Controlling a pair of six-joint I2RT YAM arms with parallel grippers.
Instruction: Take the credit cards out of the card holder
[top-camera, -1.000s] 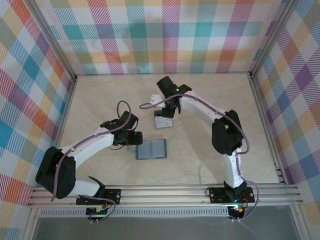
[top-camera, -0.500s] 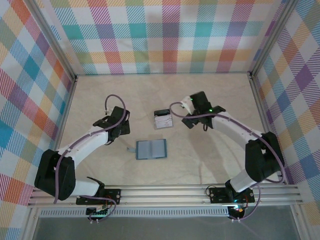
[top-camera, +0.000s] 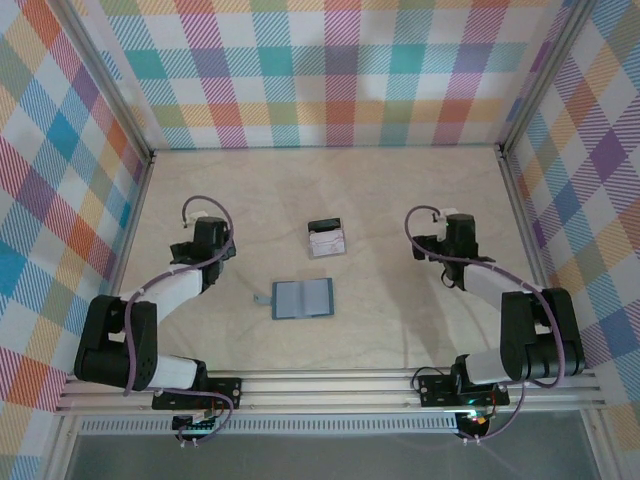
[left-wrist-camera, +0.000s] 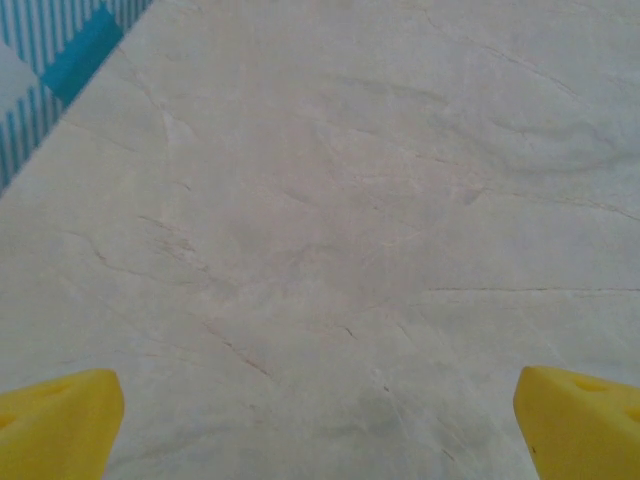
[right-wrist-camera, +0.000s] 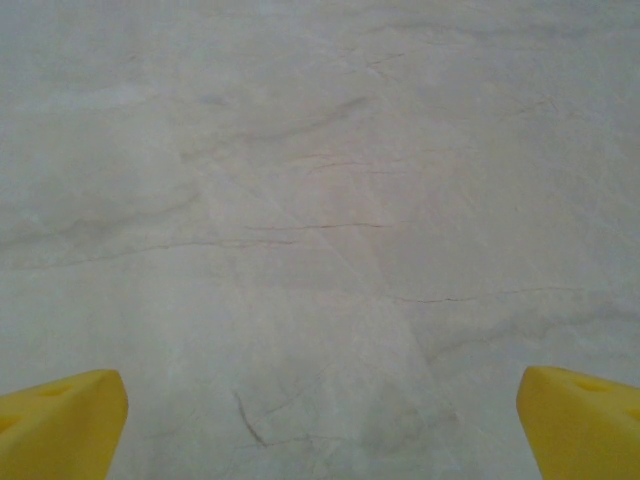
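The card holder (top-camera: 302, 298) lies open and flat on the table, slate-blue, with a little tab on its left side. The credit cards (top-camera: 327, 241) sit as a small whitish stack with a black band on the far edge, a short way behind the holder and apart from it. My left gripper (top-camera: 205, 238) hovers well to the left of both, and my right gripper (top-camera: 452, 235) well to the right. In the left wrist view the left gripper (left-wrist-camera: 320, 430) is open over bare table, yellow fingertips (left-wrist-camera: 60, 420) wide apart. The right gripper (right-wrist-camera: 320, 430) is open likewise, with nothing between its fingertips (right-wrist-camera: 585, 415).
The pale marble-patterned table (top-camera: 400, 320) is fenced by checked walls and a metal rail (top-camera: 330, 385) along the near edge. The left wall's teal stripe (left-wrist-camera: 85, 50) shows at the upper left of the left wrist view.
Both arms have drawn back from the middle to their own sides. The right gripper has left the cards lying on the table, and the left has moved off the holder. Both opened wider.
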